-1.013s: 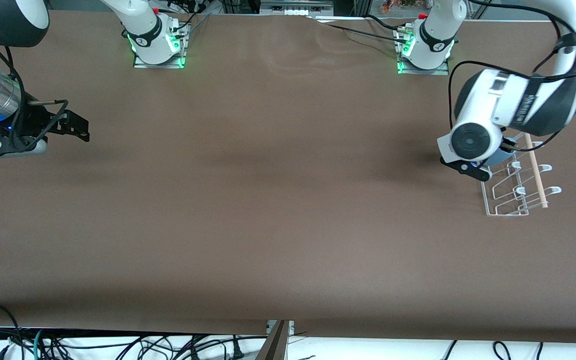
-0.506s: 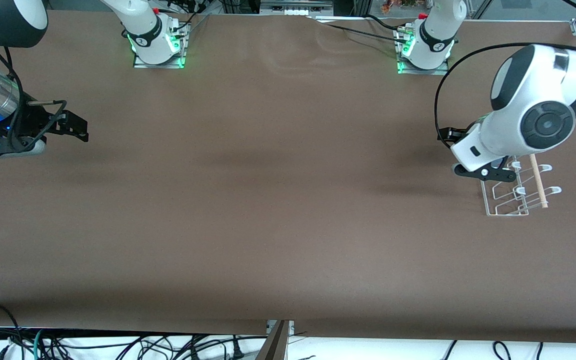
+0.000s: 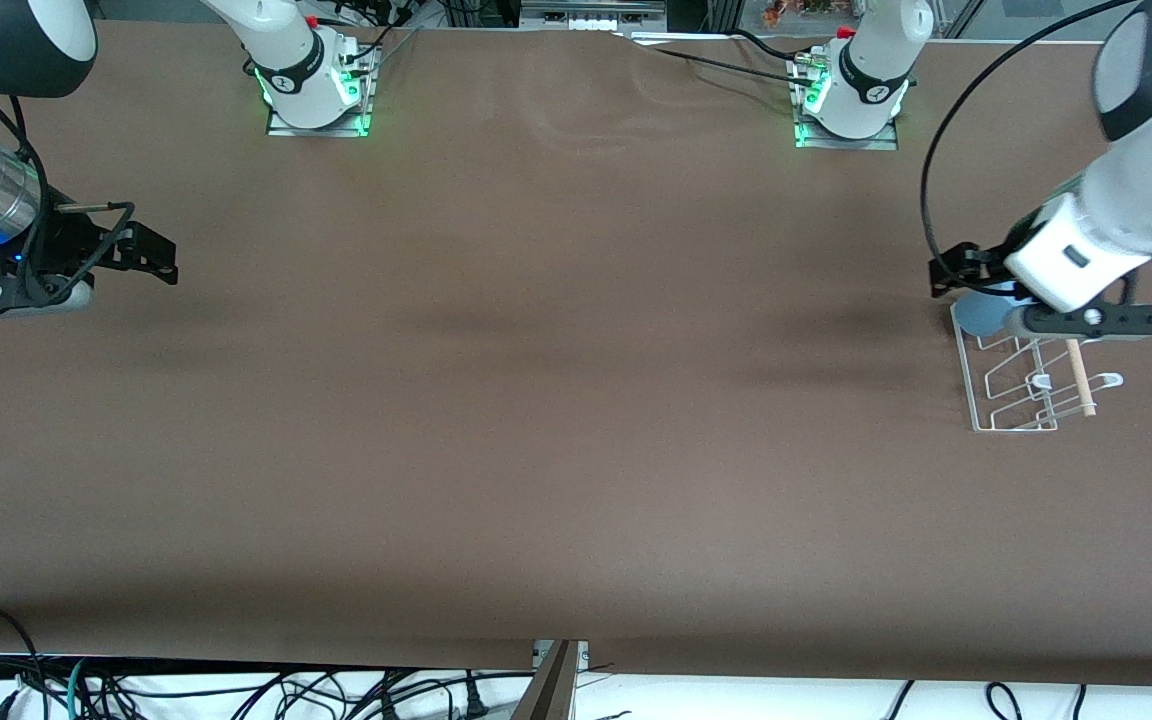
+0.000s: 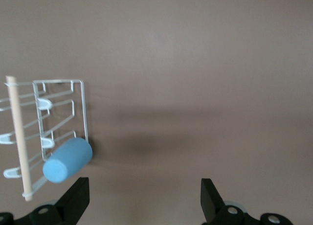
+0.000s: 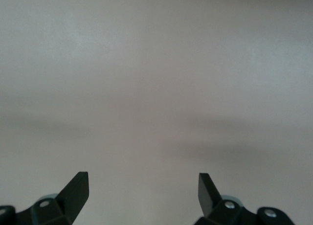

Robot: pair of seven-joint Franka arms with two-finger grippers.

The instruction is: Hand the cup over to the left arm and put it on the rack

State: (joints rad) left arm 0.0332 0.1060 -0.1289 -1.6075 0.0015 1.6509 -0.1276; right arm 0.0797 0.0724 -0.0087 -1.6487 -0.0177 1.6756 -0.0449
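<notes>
Front view. Brown table (image 3: 556,400). Rack (image 3: 1021,385) stands toward the left arm's end of the table; its clear loops are hard to separate, and the wooden dowel (image 3: 1079,378) across it is cut off at its upper end by the gripper body. Cup (image 3: 981,314), light blue, lies on the rack at the end farthest from the front camera; only part shows, the rest covered by the left gripper (image 3: 1036,300) above it. That gripper's black fingers are spread wide, with nothing between them. Left arm (image 3: 1126,200) runs out of the picture at the top corner. Right gripper (image 3: 151,258), all black, waits over the table's edge at the right arm's end; its body is partly cut off by the picture's side, its jaws apart and empty.

Left wrist view. Two black fingertips (image 4: 78,193) stand far apart at the picture's edge, holding nothing. The cup (image 4: 67,160) lies tilted on its side on the rack's (image 4: 61,117) corner, clear of both fingers. The dowel (image 4: 19,142) runs along the rack beside it.

Right wrist view. Fingertips (image 5: 78,186) wide apart over bare table.

Change. A second ago the left wrist hid most of the cup and rack's upper end; the arm has since swung up and away, uncovering the cup. Right gripper unchanged.
</notes>
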